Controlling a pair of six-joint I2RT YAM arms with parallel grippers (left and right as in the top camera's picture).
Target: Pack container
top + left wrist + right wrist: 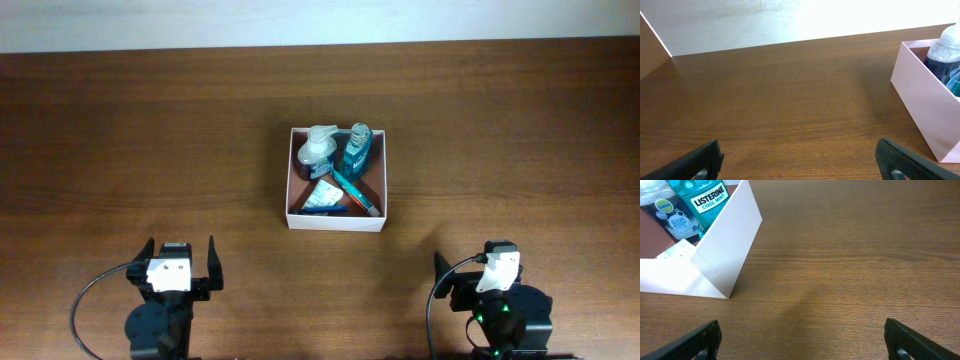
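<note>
On the grained wooden table, a square cardboard container holds bottles.

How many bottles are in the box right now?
2. A clear foam-pump bottle with a white top is in the far-left corner of the white square cardboard box; a teal Listerine mouthwash bottle sits beside it, far right. Another could hide beneath the other items.

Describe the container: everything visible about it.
The container is a square, shallow, open-topped box, seemingly cardboard, with white walls and a pinkish-brown floor. It sits flat on the wooden table. Inside stand a pump bottle and a Listerine bottle, with smaller items lying in front. Nothing grips it.
</note>
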